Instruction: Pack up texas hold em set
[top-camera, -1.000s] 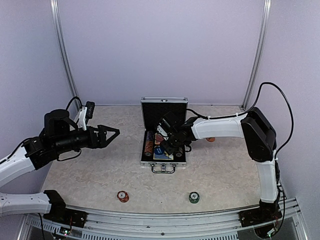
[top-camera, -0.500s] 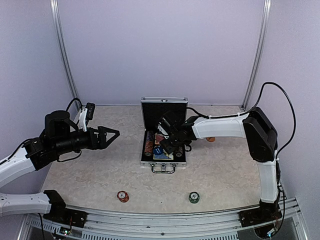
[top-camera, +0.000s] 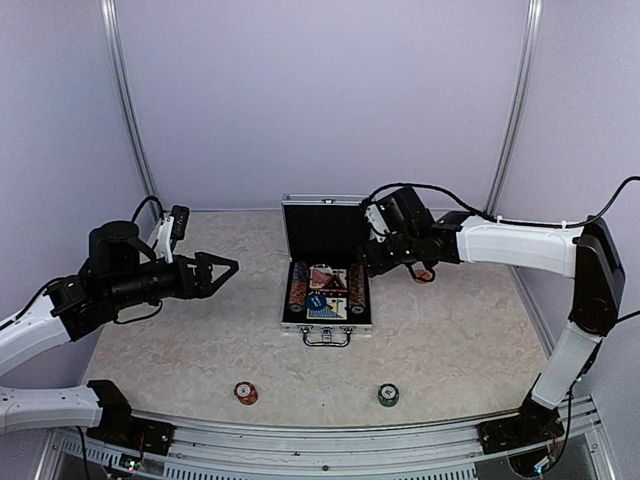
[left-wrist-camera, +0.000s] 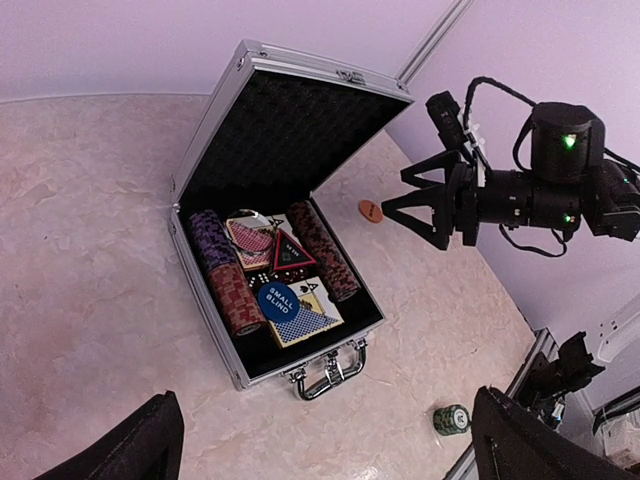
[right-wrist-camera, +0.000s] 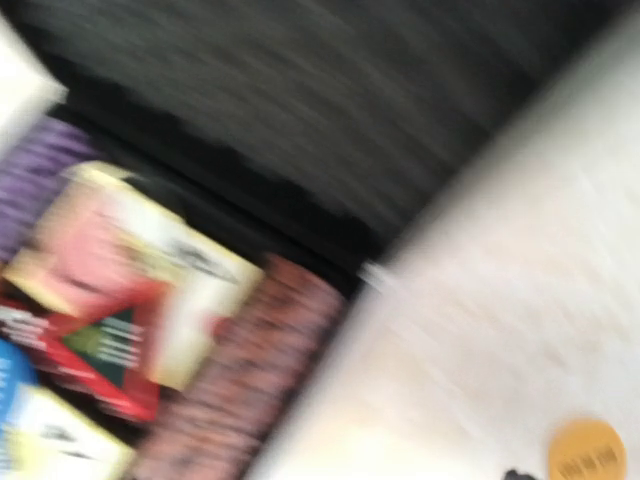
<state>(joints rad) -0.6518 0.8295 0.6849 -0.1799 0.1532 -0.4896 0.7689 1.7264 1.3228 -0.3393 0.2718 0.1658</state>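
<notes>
Your right gripper (left-wrist-camera: 396, 193): jaws spread, empty, just off the right wall of the open case (top-camera: 328, 230). The orange disc (left-wrist-camera: 370, 211) lies flat on the tabletop just beside those jaws, so the right arm is nearer. Your left gripper (top-camera: 226, 267): spread wide, well apart.

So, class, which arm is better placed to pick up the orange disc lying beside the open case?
Right. The right gripper hangs open and empty close to the orange disc, on the case's right; the left gripper is on the case's other side.
</notes>
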